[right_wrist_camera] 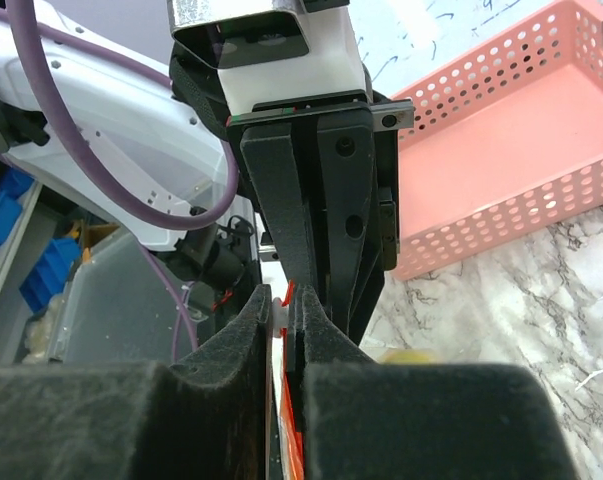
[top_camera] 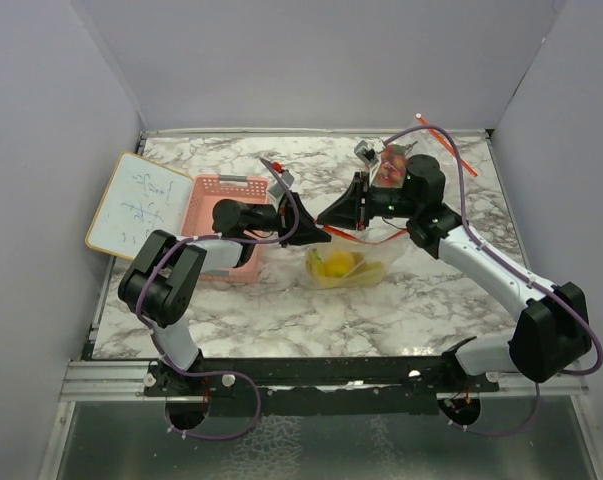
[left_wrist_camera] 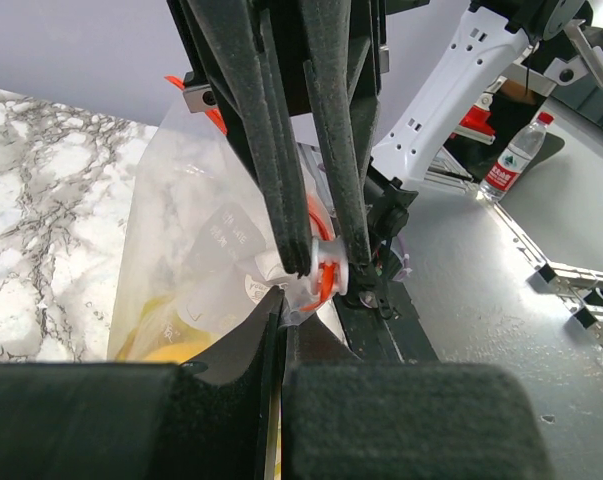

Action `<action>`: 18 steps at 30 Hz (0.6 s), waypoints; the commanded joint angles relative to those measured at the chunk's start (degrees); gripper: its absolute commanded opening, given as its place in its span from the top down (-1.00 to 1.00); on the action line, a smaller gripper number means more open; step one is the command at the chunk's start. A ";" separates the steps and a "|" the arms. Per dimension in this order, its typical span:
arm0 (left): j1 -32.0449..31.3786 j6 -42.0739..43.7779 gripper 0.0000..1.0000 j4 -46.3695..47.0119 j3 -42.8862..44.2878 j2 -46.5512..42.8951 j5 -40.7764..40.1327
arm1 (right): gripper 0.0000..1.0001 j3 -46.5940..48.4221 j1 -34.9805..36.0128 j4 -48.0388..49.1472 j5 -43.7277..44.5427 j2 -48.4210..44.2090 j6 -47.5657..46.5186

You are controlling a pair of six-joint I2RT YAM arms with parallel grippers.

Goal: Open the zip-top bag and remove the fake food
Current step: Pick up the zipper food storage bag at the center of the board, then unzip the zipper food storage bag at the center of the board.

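The clear zip-top bag lies mid-table, its top edge lifted between both grippers. A yellow piece of the fake food shows through the plastic, and it is also visible as fake food and fake food in the wrist views. My left gripper is shut on the bag's top edge. My right gripper faces it, shut on the white slider of the orange zip strip. The two sets of fingertips nearly touch.
A pink slotted basket stands left of the bag, under the left arm. A small whiteboard lies at the far left. Another clear bag with an orange zip strip rests at the back right. A water bottle stands off the table.
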 commanded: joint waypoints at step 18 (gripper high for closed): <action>1.35 6.13 1.00 2.54 0.46 -4.81 -3.15 | 0.37 1.59 0.51 -7.69 3.71 -2.37 -8.34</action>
